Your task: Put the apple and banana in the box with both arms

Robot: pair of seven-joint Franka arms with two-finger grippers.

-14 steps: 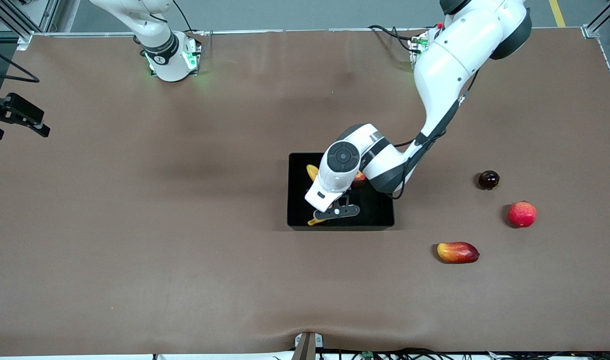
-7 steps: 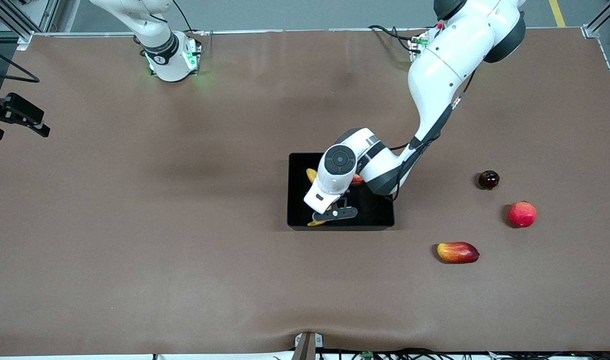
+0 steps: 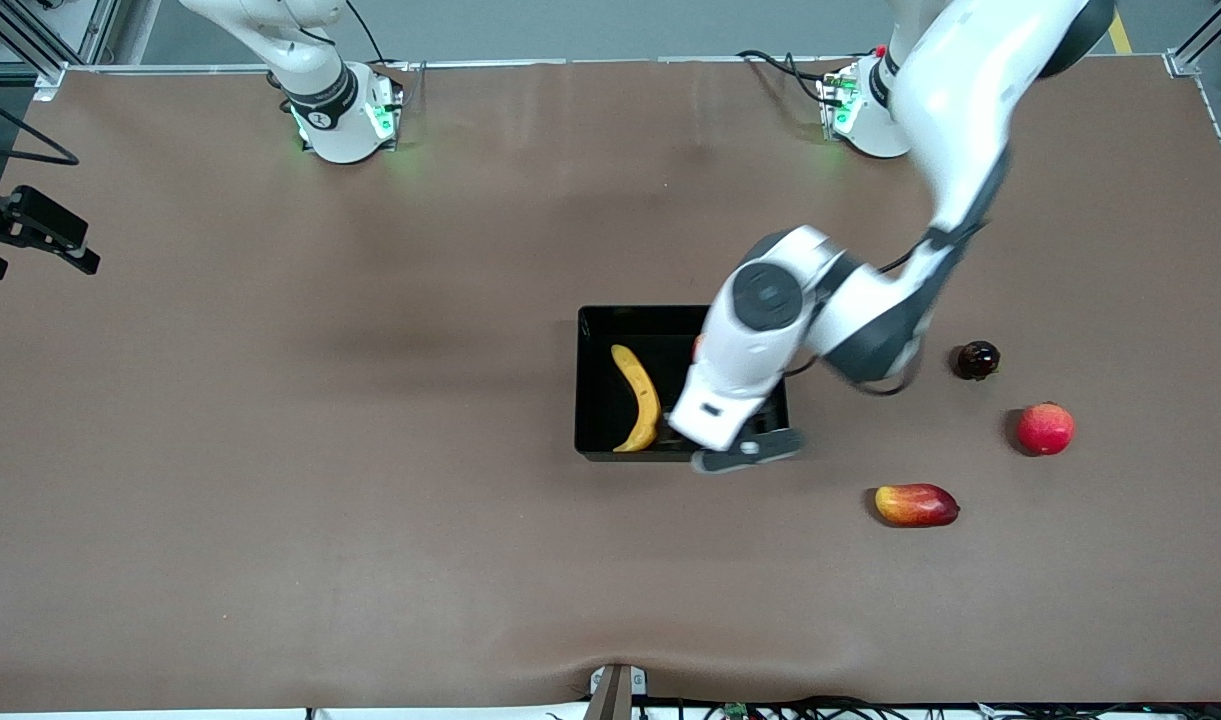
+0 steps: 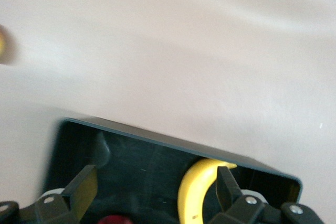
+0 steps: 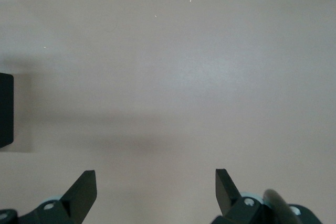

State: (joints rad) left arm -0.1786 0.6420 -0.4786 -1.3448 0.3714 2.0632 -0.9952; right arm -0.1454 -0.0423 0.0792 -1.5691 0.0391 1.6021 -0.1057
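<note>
Lying in the box [image 3: 595, 380], the banana [image 3: 638, 398] and apple [image 4: 110, 219] look placed; left gripper [image 4: 155, 192] hangs over them, right gripper [image 5: 156, 190] waits, both jaws wide and empty.

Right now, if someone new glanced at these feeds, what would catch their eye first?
The yellow banana lying in the black box at mid-table, with the left gripper open above the box and a bit of the red apple showing under it. Next, three loose fruits on the brown table toward the left arm's end. The right gripper waits, open, over bare table.
</note>
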